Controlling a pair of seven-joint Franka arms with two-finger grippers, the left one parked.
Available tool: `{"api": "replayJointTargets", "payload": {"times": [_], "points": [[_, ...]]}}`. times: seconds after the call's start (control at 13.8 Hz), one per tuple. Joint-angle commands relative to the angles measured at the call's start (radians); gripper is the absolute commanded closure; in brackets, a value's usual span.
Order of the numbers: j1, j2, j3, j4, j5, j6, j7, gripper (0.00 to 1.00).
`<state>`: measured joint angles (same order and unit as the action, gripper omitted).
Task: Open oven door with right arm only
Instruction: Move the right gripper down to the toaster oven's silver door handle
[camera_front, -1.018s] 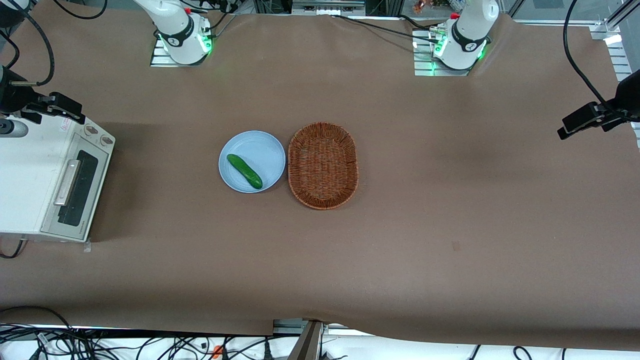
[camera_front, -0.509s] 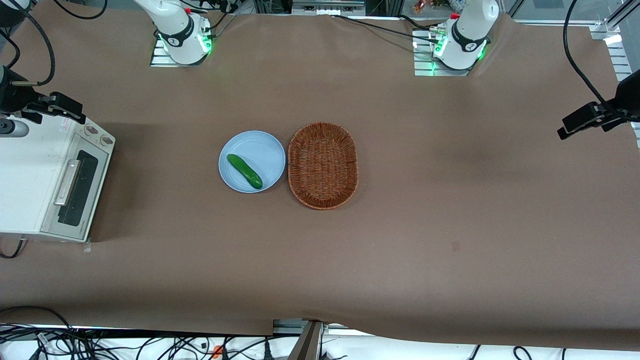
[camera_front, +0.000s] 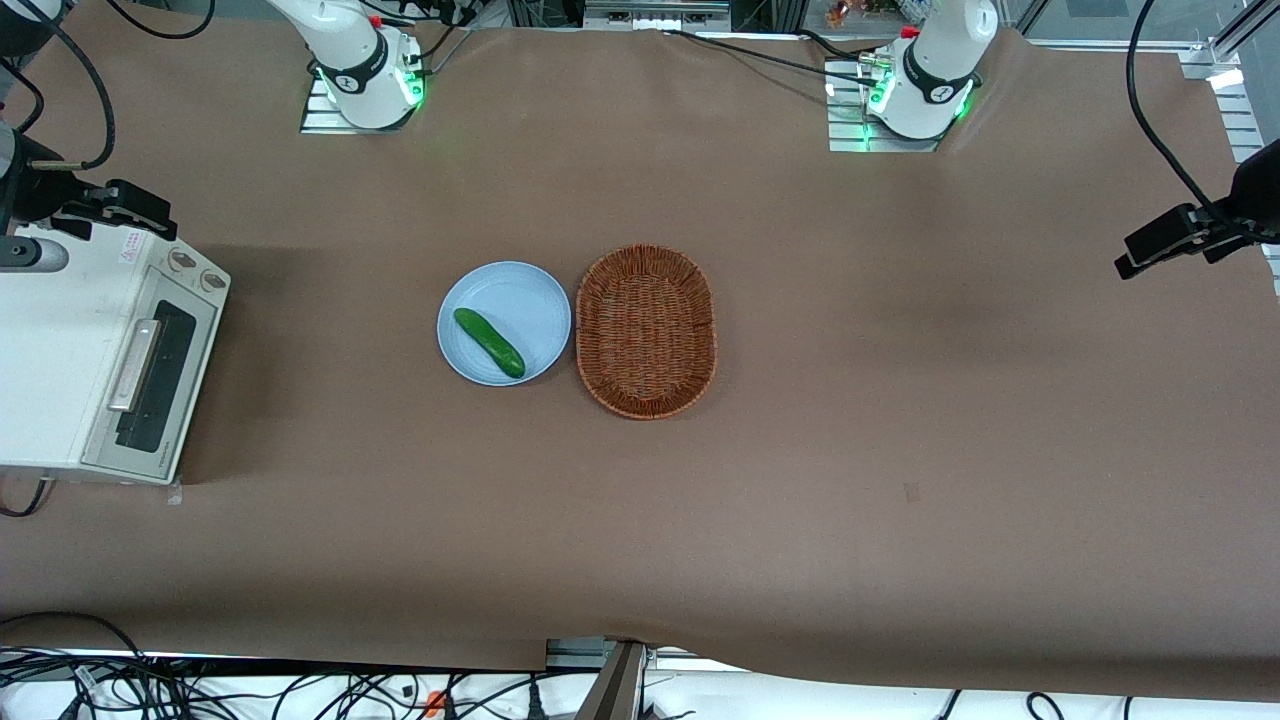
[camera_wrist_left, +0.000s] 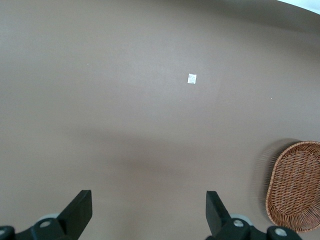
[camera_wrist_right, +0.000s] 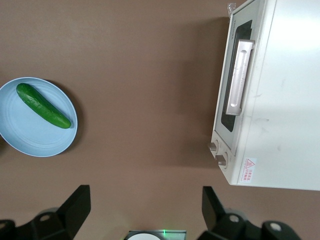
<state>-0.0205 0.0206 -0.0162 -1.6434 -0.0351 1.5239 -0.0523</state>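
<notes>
Right wrist view shows the pincer (camera_wrist_right: 145, 210) with its fingers (camera_wrist_right: 77, 205) spread wide apart, holding nothing, high above the brown worktop (camera_wrist_right: 150, 75). The oven door (camera_wrist_right: 235, 82) is shut against the white oven (camera_wrist_right: 280, 100), its bar handle (camera_wrist_right: 239, 75) untouched. In the front view the oven sits at the working arm's end of the worktop. A cucumber (camera_front: 489, 342) lies on a blue plate (camera_front: 520, 290), just beside a wicker basket (camera_front: 646, 330) mid-worktop.
</notes>
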Motion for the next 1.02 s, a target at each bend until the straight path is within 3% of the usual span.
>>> {"api": "replayJointTargets", "payload": {"times": [0.0,0.07,0.36,0.73,0.95], "points": [[-0.007,0.082,-0.005,0.036,0.017,-0.021,-0.011,0.74],[-0.010,0.082,-0.007,0.040,0.015,-0.027,-0.033,1.00],[-0.003,0.082,-0.004,0.042,-0.024,-0.027,-0.046,1.00],[0.086,0.192,0.004,0.027,-0.349,0.065,0.112,1.00],[0.117,0.266,0.004,-0.080,-0.595,0.207,0.302,1.00]]}}
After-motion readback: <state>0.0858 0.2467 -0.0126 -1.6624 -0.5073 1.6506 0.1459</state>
